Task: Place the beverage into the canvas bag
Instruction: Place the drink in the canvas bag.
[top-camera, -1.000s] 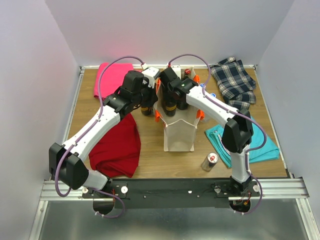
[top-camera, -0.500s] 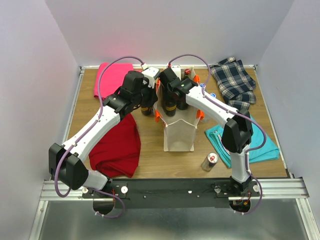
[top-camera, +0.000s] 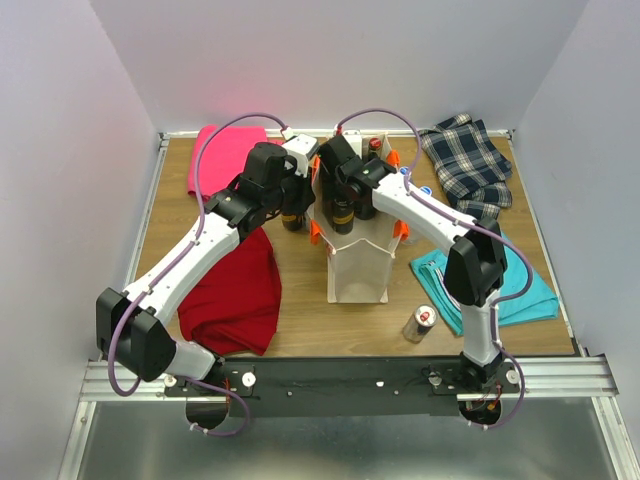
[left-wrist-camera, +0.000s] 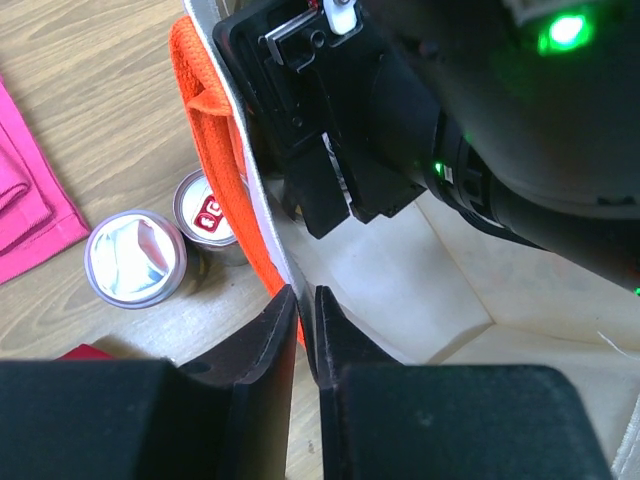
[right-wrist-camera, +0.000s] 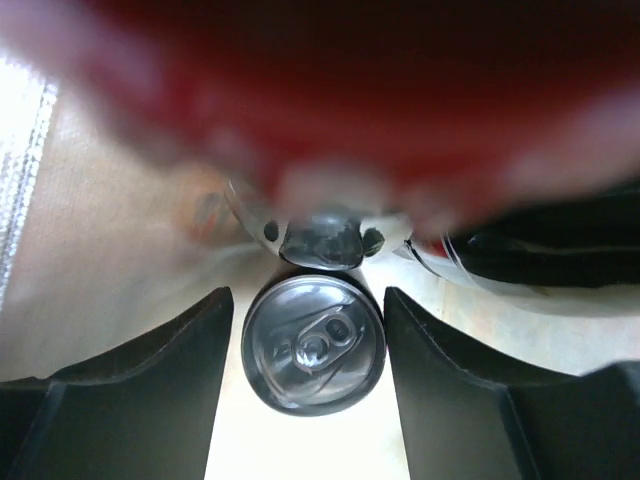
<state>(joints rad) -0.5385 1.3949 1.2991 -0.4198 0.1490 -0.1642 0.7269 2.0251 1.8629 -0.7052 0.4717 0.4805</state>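
**Can in the bag mouth, right jaws spread around it**

Edges/room: canvas bag (top-camera: 358, 270) stands upright mid-table, mouth up. Mouth is crowded. The right gripper (top-camera: 342, 195) fills most of it from the far side, and the left gripper (top-camera: 300, 190) is at the left rim. In the left wrist view the left gripper (left-wrist-camera: 305, 295) has its fingers pressed nearly together on the bag's left wall (left-wrist-camera: 400, 290), with the orange strap (left-wrist-camera: 215, 150) running just outside it. Two round tops, one silver (left-wrist-camera: 135, 257) and one red (left-wrist-camera: 205, 210), sit on the table just left of that wall, so there is little room there. The teal cloth (top-camera: 500, 285) lies just right of the bag and the red cloth (top-camera: 235, 290) is near left. A loose can (top-camera: 422, 322) stands apart off the near right corner.

Beverage vs gripper: the dark can (right-wrist-camera: 313, 343) is upright inside the bag, tab up, centred between the fingers of the right gripper (right-wrist-camera: 308, 297). Jaws are spread. A thin gap shows on one side and the other finger sits right at the can's edge, contact unclear. Bag fabric (right-wrist-camera: 110, 250) is close alongside. A red blur fills the top of that view and can't be identified.
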